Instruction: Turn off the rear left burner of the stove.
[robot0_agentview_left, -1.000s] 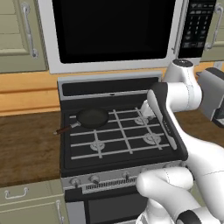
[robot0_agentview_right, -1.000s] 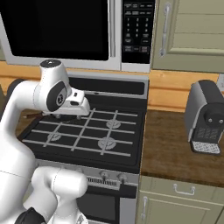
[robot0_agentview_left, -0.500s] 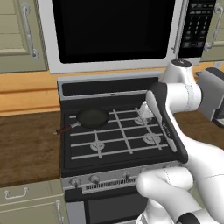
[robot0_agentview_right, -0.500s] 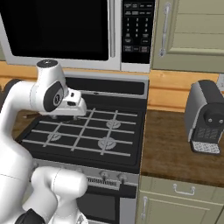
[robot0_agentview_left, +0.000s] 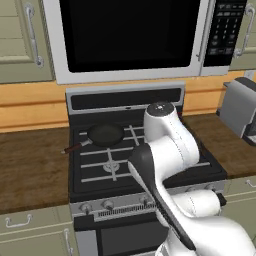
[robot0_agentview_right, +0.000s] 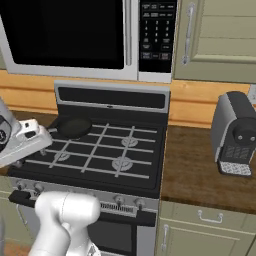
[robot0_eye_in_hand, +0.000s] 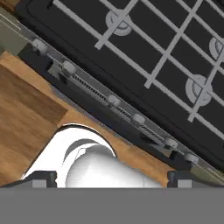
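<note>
The main risk, as I judge it, is turning the wrong knob. The stove (robot0_agentview_left: 130, 150) carries a row of small round knobs (robot0_eye_in_hand: 113, 100) along its steel front, all alike, and nothing visible marks which one feeds the rear left burner (robot0_agentview_left: 105, 134). A grab at a neighbour would leave that burner lit or light another. A second risk is a glancing approach: the gripper (robot0_agentview_right: 30, 135) sits at the stove's 9 o'clock edge in the right base view, above the grates rather than down at the front panel, so a hurried descent could clip the grate bars or the stove's front lip. Its fingers are apart; the hand view shows two dark tips at the bottom corners.

The rear left burner lies at about 10 o'clock on the cooktop, under a dark frying pan (robot0_agentview_left: 104, 133) whose handle points toward 8 o'clock. The pan hides any flame, so the burner's state cannot be read directly.

Around, from largest down: the microwave (robot0_agentview_left: 130, 35) hangs at 12 o'clock above the stove; wooden counter (robot0_agentview_right: 200, 165) runs at 3 and 9 o'clock; cabinets (robot0_agentview_right: 220, 40) flank the microwave; a coffee machine (robot0_agentview_right: 235, 132) stands at 3 o'clock, well apart from the work. In the left base view the robot's own arm covers the right-hand knobs, so that camera gives little help there.
</note>
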